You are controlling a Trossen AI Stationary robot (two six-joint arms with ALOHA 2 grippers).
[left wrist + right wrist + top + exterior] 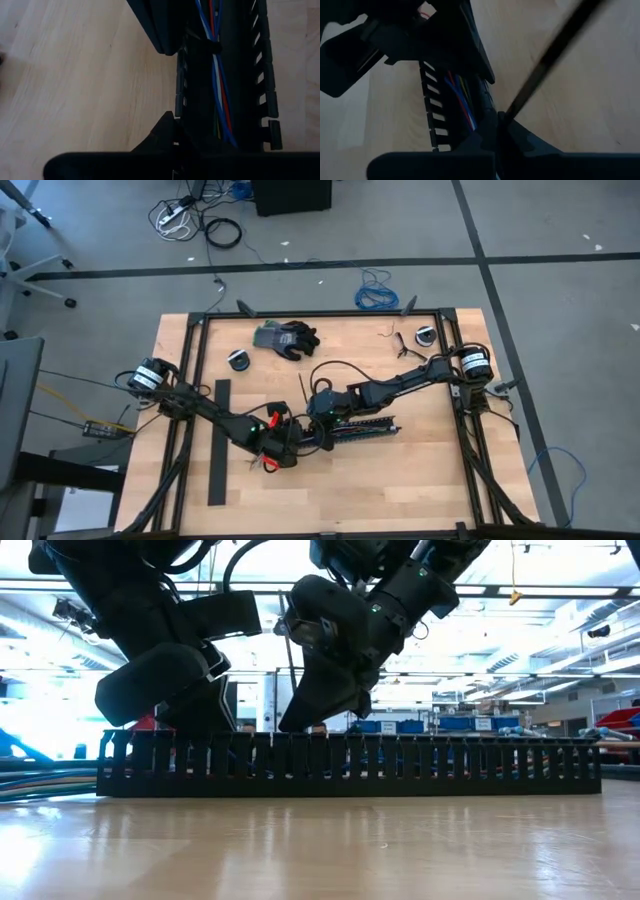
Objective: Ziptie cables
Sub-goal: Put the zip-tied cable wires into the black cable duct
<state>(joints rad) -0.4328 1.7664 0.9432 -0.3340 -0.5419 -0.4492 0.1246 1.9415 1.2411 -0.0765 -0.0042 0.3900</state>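
Observation:
The black slotted channel (368, 428) lies on the table's middle, and the cables (220, 85), thin blue, red, white and green wires, run along its floor. A black ziptie band (210, 46) crosses them. My left gripper (297, 443) comes from the left to the channel's left end. It is shut on the channel's near wall, as seen from the left wrist view. My right gripper (322, 422) stands just beside it over the same end, shut on the ziptie's long tail (545, 60). In the low view both grippers reach down onto the channel (400, 765). My left gripper holds the channel's side wall (179, 107) near its left end. One finger (161, 134) is outside the wall and the other is in the dark inside the channel. It comes slanting down from the left, and the channel stays flat on the table. My right gripper pinches the ziptie's tail (509, 114) between its two fingers, down near the channel wall. The fingers come from above, slanting from the right. The thin tail sticks up and away from the fingers (289, 650).
A long black strip (218, 442) lies on the wood under my left arm. A dark glove (286, 338) and two small round things (238, 359) (426, 335) sit toward the far edge. Black frame rails (190, 380) border the table.

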